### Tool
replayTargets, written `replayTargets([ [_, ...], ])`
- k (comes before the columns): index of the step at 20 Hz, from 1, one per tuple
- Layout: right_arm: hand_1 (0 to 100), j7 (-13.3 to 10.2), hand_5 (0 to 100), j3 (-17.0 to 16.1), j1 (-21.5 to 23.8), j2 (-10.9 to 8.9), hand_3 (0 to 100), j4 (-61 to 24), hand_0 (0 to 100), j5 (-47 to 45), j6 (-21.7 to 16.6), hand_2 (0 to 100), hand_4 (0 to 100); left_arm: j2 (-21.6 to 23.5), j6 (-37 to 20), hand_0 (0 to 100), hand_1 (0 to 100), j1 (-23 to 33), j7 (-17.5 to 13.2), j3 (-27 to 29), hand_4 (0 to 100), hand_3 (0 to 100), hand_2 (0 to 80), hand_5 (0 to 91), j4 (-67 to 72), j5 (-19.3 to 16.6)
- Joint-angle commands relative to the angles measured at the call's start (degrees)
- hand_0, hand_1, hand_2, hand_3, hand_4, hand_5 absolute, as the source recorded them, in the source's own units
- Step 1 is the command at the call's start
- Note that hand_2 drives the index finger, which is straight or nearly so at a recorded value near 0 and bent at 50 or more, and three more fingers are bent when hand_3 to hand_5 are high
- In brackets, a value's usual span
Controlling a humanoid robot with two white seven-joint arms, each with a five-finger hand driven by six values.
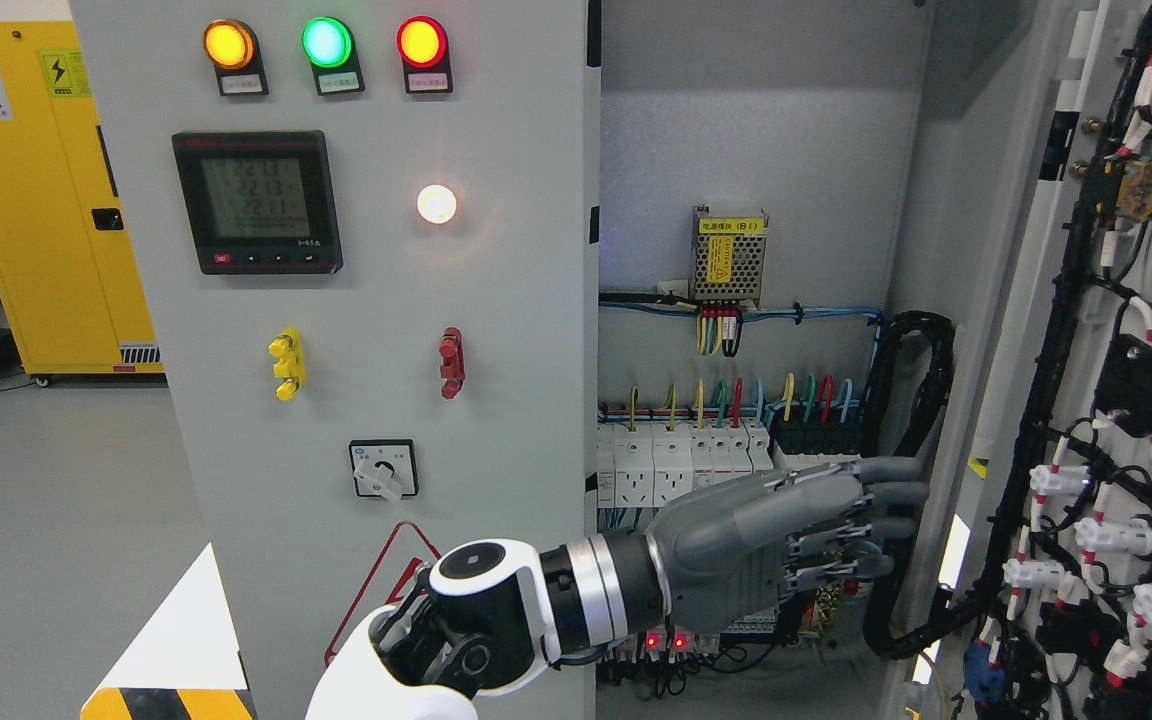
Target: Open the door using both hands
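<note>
The grey cabinet's right door (1006, 330) stands swung open at the right, its inner side covered in black wiring and white connectors. The left door (386, 300) is closed and carries four lit lamps, a meter and a rotary switch. My left arm enters at the bottom left of the middle and reaches across into the opening. My left hand (886, 510) is flat, with the fingers (891, 468) stretched out straight and holding nothing. Its tips are close to the open door's inner edge; I cannot tell whether they touch it. The right arm is out of view.
Inside the cabinet (746, 150) are a row of white breakers (676, 465), a small power supply (729, 257) and a black cable conduit (921, 400) just behind my fingers. A yellow cabinet (46, 200) stands on the floor at the far left.
</note>
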Motion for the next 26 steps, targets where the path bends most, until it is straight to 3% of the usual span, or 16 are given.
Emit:
replayTargets([
  [1, 50, -0.04, 0, 0.00, 0.03, 1.14, 0, 0.00, 0, -0.02, 0.04, 4, 0, 10.65, -1.01, 12, 56, 13.59, -0.55, 1.44, 0, 0, 0.0, 0.0, -9.23, -4.22],
  [5, 50, -0.04, 0, 0.00, 0.03, 1.23, 0, 0.00, 0, 0.07, 0.04, 4, 0, 15.31, -1.97, 12, 56, 21.50, -0.64, 1.53, 0, 0, 0.0, 0.0, -9.32, -8.79],
  [7, 50, -0.04, 0, 0.00, 0.03, 1.06, 0, 0.00, 0, 0.07, 0.04, 4, 0, 16.72, -4.16, 12, 56, 26.86, -0.81, 1.44, 0, 0, 0.0, 0.0, -9.23, -12.73],
  [12, 50, -0.04, 0, -0.09, 0.03, 1.14, 0, -0.09, 0, 0.07, 0.04, 4, 0, 19.26, -11.62, 12, 56, 44.60, -1.60, 2.41, 0, 0, 0.0, 0.0, -8.09, -22.14],
  [15, 50, -0.04, 0, -0.09, 0.03, 1.14, 0, 0.00, 0, 0.07, 0.04, 4, 0, 21.74, -16.73, 12, 56, 52.43, -1.52, 5.29, 0, 0, 0.0, 0.0, -2.23, -22.95],
  [18, 50, -0.04, 0, -0.09, 0.03, 1.14, 0, 0.00, 0, -0.02, 0.04, 4, 0, 19.90, -21.91, 12, 56, 59.48, -1.60, 11.97, 0, 0, 0.0, 0.0, 11.63, -22.86],
  [23, 50, -0.04, 0, -0.09, 0.03, 1.14, 0, 0.00, 0, -0.02, 0.04, 4, 0, 12.52, -34.48, 12, 56, 59.58, -1.60, 16.21, 0, 0, 0.0, 0.0, 43.72, -22.95],
  [26, 50, -0.04, 0, 0.00, 0.03, 1.14, 0, 0.17, 0, -0.11, 0.04, 4, 0, 8.48, -37.39, 12, 56, 59.49, -1.52, 16.12, 0, 0, 0.0, 0.0, 57.52, -22.95],
])
